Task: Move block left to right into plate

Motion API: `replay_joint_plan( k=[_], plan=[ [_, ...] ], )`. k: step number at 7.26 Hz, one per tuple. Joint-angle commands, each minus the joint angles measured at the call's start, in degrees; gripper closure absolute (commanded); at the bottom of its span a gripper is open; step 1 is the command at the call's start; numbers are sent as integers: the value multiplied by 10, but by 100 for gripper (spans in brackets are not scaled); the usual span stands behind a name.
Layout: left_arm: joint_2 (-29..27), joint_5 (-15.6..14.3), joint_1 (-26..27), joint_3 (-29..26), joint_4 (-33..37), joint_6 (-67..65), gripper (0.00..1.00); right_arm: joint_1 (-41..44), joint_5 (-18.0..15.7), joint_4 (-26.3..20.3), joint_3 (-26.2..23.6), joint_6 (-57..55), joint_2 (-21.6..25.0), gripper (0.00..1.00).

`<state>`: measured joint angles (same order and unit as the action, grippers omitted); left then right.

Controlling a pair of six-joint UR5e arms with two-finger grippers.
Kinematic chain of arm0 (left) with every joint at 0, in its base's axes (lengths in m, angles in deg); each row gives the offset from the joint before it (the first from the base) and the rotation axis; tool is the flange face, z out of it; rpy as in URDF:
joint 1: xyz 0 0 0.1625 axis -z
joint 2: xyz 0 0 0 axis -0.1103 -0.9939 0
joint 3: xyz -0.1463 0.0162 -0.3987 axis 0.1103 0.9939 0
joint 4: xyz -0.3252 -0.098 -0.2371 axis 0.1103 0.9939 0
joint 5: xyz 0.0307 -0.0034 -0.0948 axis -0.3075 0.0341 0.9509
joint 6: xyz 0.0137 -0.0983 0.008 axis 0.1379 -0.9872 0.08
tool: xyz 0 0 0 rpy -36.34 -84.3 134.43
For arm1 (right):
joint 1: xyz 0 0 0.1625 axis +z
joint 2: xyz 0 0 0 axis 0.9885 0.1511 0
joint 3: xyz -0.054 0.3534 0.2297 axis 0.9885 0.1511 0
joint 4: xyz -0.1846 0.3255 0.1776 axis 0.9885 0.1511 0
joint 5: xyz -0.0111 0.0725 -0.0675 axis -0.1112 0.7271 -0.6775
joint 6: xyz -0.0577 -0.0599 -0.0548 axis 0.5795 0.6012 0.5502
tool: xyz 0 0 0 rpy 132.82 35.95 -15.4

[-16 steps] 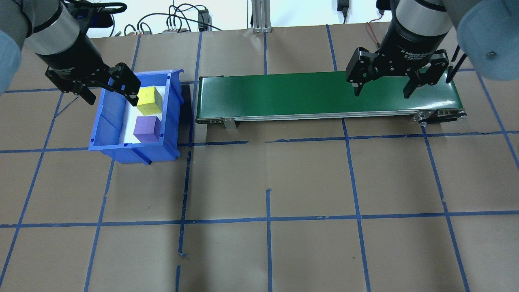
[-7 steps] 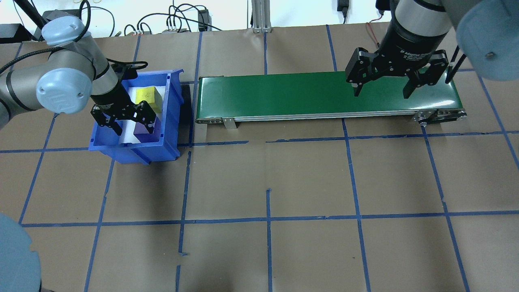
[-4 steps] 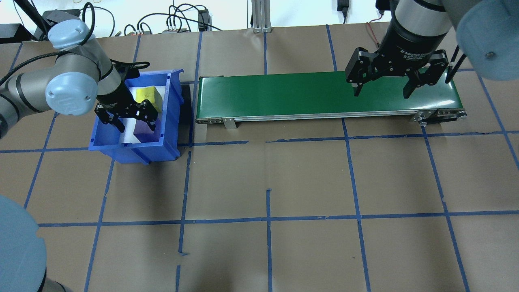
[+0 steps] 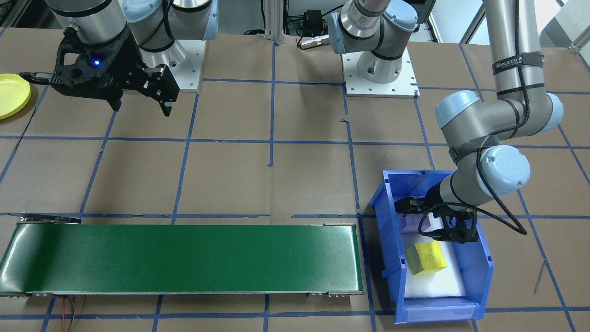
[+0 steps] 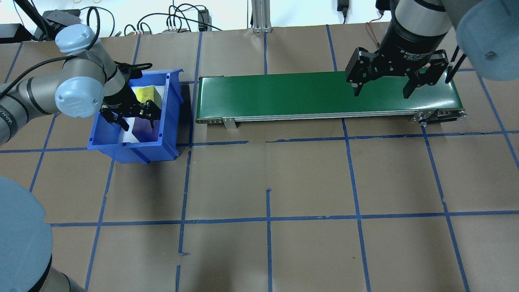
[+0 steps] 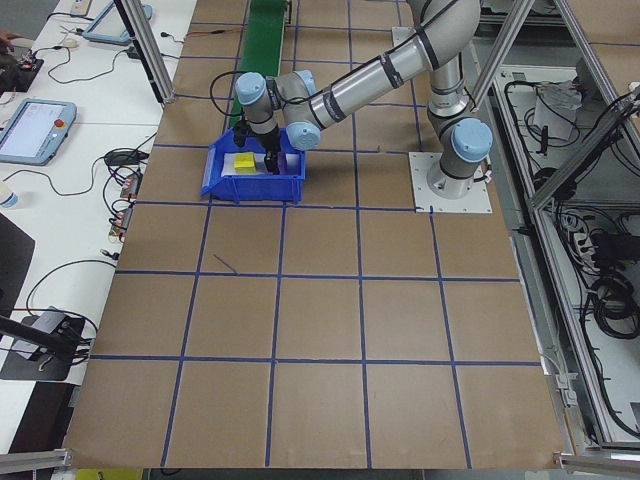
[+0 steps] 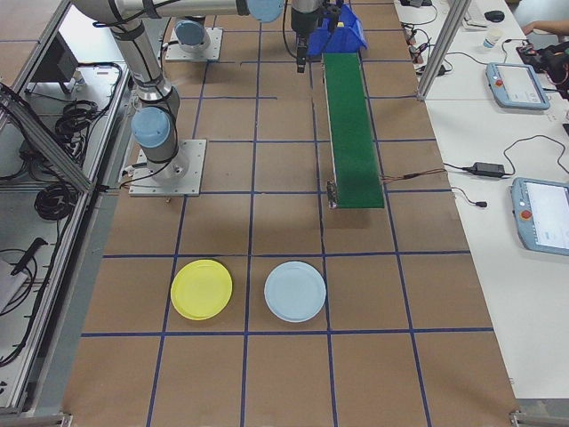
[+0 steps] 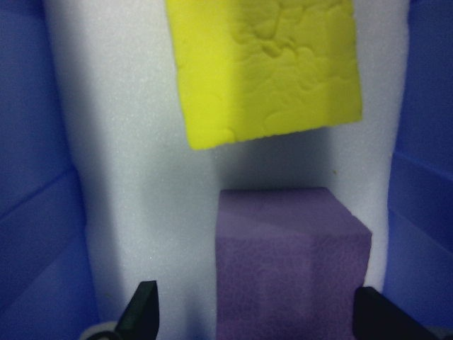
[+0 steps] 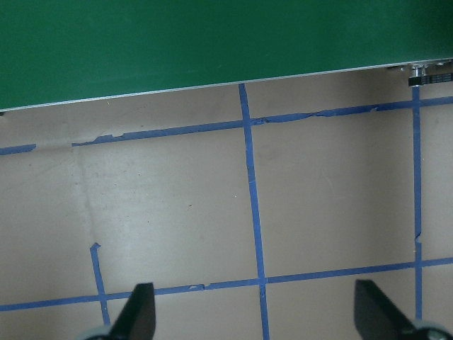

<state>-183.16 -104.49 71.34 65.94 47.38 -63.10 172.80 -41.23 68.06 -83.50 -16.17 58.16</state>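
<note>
Straddling the purple block (image 8: 290, 265), the left tool (image 5: 131, 118) hangs spread; likely light, squashy foam, best pinched across flat sides.

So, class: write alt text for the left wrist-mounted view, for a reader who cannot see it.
The open left gripper hangs over a purple block on white foam inside a blue bin. A yellow block lies just beyond.
</note>
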Motion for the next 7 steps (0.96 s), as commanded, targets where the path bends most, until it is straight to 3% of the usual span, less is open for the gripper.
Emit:
replay_joint_plan(
  k=[1, 2, 3, 4, 5, 7],
  plan=[
    [-2, 13, 0, 0, -1, -1, 31, -1, 0, -1, 0, 1, 0, 0],
    [-2, 13, 0, -1, -1, -1, 40, -1, 0, -1, 0, 0, 0, 0],
    [0, 13, 0, -6, 0, -2, 36, -1, 0, -1, 0, 0, 0, 0],
    [4, 13, 0, -9, 0, -3, 5, -1, 0, -1, 0, 0, 0, 0],
    [13, 11, 0, -13, 2, -3, 0, -1, 0, -2, -1, 0, 0, 0],
    [25, 8, 0, -13, 8, -3, 0, -1, 0, -1, -1, 0, 0, 0]
  ],
)
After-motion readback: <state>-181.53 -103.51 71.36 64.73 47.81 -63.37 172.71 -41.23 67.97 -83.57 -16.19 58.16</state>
